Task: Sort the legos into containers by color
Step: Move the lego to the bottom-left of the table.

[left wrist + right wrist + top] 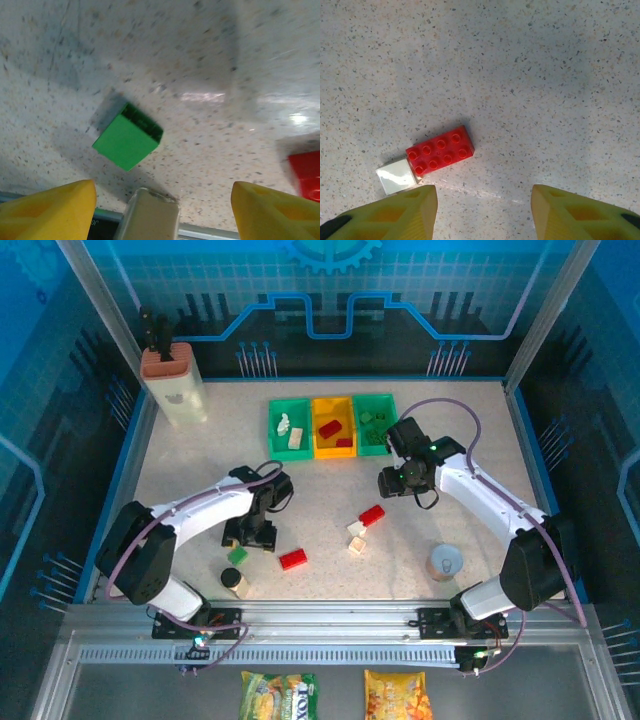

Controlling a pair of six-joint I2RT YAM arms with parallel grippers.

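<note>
Top external shows the containers [333, 406] in a row at the far side. Cream pieces lie in the left green bin [279, 448], red in the yellow-orange middle one, green in the right green bin [385, 402], so each colour seems to have its home. The left pincer [164, 192] hangs spread and empty just beside a green brick [127, 141]. The right pincer [484, 197], equally released, is near a red brick [440, 151] touching a cream brick [396, 175]. Both are probably lining up picks. Blue panelled walls [400, 280] ring the speckled surface [200, 470].

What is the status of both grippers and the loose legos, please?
Left gripper open, empty, above green brick. Right gripper open, empty, above red brick; cream brick touching it. Small jar near green brick.
</note>
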